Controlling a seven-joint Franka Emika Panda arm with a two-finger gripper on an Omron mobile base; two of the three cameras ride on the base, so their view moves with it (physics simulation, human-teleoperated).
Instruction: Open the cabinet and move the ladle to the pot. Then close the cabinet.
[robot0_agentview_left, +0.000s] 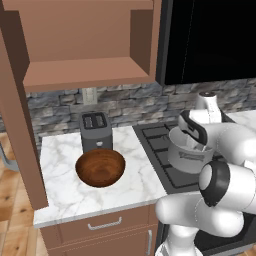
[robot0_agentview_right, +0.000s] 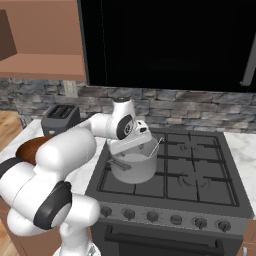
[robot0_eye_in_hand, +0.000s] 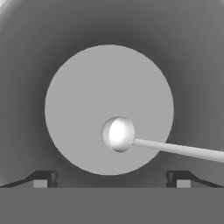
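The silver-grey pot (robot0_agentview_right: 134, 169) stands on the front left burner of the stove, and shows too in the left base view as the pot (robot0_agentview_left: 186, 156) behind my arm. Inside it lies the ladle (robot0_eye_in_hand: 118, 134), cup on the pot's flat bottom and thin handle running off to the right. My gripper (robot0_eye_in_hand: 111, 180) hangs straight over the pot, open, with the fingertips (robot0_eye_in_hand: 41, 179) wide apart and nothing between them. From the right, the gripper (robot0_agentview_right: 131, 148) sits just above the pot's rim. The cabinet (robot0_agentview_left: 85, 65) is open, its door (robot0_agentview_left: 20, 125) swung out to the left, shelf bare.
A dark wooden bowl (robot0_agentview_left: 100, 167) and a grey toaster (robot0_agentview_left: 95, 131) stand on the marble counter left of the stove (robot0_agentview_right: 190, 172). A black appliance (robot0_agentview_left: 210, 40) hangs above the burners. Drawers (robot0_agentview_left: 105, 224) lie under the counter's front edge.
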